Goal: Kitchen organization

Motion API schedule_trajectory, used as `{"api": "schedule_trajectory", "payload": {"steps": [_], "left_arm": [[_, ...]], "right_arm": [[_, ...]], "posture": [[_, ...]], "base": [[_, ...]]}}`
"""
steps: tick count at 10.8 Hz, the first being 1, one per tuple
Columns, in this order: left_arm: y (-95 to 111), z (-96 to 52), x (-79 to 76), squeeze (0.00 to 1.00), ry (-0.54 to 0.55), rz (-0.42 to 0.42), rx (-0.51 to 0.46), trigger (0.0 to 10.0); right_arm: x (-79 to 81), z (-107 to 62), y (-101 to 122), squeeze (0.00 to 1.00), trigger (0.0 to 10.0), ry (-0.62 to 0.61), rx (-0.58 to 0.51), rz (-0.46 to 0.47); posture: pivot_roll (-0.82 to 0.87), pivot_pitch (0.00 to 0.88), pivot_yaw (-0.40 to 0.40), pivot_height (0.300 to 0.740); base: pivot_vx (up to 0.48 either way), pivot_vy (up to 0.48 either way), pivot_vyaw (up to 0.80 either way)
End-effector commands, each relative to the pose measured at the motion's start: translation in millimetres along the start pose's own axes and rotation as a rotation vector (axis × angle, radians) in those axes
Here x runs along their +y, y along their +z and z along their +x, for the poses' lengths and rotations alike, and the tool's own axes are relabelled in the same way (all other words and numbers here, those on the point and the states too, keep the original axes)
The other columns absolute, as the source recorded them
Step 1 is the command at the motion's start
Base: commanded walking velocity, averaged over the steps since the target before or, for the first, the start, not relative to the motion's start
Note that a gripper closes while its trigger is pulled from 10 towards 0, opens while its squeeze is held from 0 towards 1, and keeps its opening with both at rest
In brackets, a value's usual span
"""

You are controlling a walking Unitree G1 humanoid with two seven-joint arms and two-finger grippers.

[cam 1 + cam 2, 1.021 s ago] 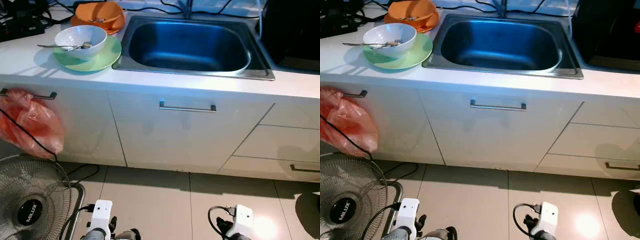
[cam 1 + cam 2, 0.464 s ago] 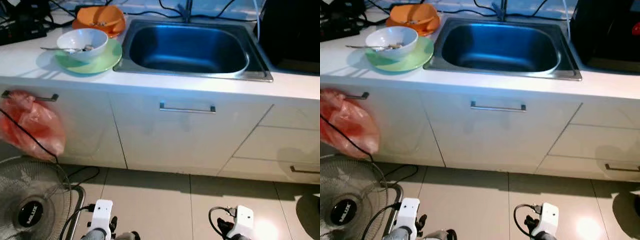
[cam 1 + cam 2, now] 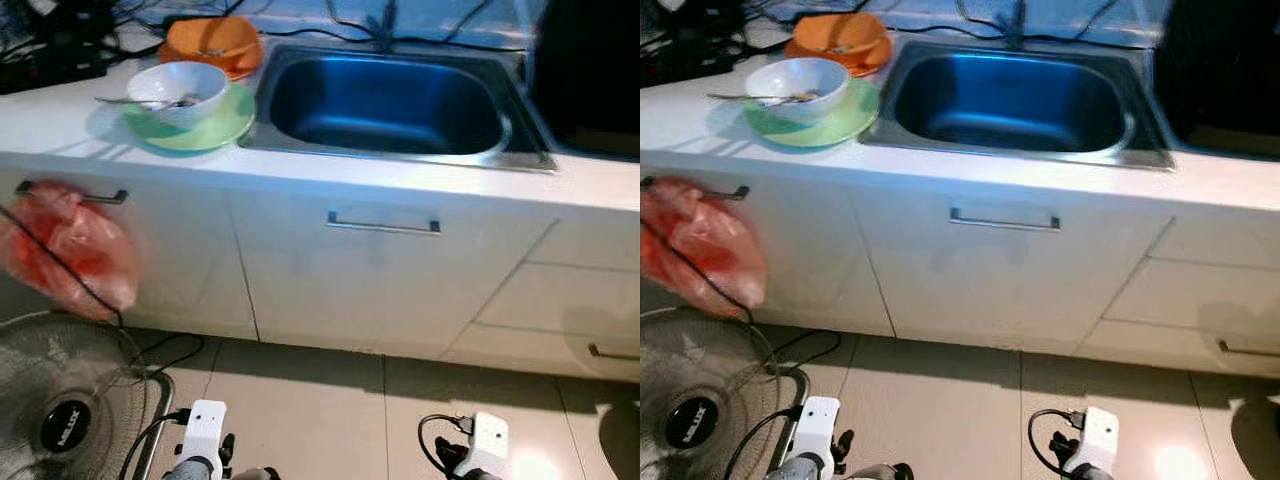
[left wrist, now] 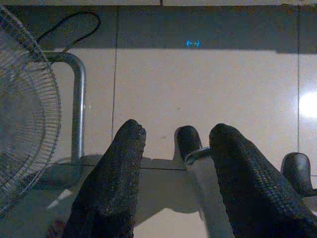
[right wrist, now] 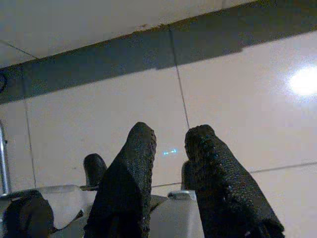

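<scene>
A standing fan (image 3: 62, 420) sits on the tiled floor (image 3: 320, 400) at the near left, with a red plastic bag (image 3: 72, 250) hanging from a cabinet handle (image 3: 72, 190) above it. On the far left of the white desk (image 3: 300, 172), a white bowl (image 3: 183, 92) holding a spoon (image 3: 140, 101) rests on a green plate (image 3: 195, 125). An orange bowl (image 3: 212, 42) lies just behind them. To their right, a steel sink (image 3: 390, 100) is set into the desk, above a cupboard door with a metal handle (image 3: 383, 222).

Both arms hang low, well apart from the dishes and much nearer than the desk. The left tool (image 4: 176, 144) points at the floor beside the fan, its two black fingers (image 4: 119, 168) apart and holding nothing. The right tool (image 5: 171, 136) also points at the floor tiles, its fingers (image 5: 129, 173) slightly apart and empty.
</scene>
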State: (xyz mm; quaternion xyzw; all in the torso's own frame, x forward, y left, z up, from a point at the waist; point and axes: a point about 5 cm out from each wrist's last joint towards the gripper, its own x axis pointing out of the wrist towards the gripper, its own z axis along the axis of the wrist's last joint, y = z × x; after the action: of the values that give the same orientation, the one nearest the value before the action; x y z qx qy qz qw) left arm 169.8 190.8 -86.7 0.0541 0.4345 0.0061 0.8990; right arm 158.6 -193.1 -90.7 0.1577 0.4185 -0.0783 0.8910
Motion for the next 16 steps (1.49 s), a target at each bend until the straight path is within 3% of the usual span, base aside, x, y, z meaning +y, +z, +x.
{"api": "schedule_trajectory", "payload": {"steps": [1,13,16], "left_arm": [[-3.2,-0.5,-0.4,0.0,0.0,0.001,0.018,10.0],[-3.2,-0.3,-0.7,0.0,0.0,0.0,0.023,10.0],[-2.1,-0.3,-0.8,0.0,0.005,-0.01,0.012,10.0]], "right_arm": [[-1.2,-0.5,-2.2,0.0,10.0,-0.007,0.012,0.001],[-1.3,-0.4,-1.6,0.0,10.0,-0.008,0.01,0.003],[-1.3,-0.3,-1.1,0.0,10.0,-0.007,0.009,0.0]], "posture": [[0.02,0.1,0.002,0.74],[0.02,0.1,0.0,0.74],[0.02,0.1,-0.001,0.74]], "base": [[0.405,0.0,0.0],[0.44,0.0,0.0],[0.0,0.0,0.0]]}}
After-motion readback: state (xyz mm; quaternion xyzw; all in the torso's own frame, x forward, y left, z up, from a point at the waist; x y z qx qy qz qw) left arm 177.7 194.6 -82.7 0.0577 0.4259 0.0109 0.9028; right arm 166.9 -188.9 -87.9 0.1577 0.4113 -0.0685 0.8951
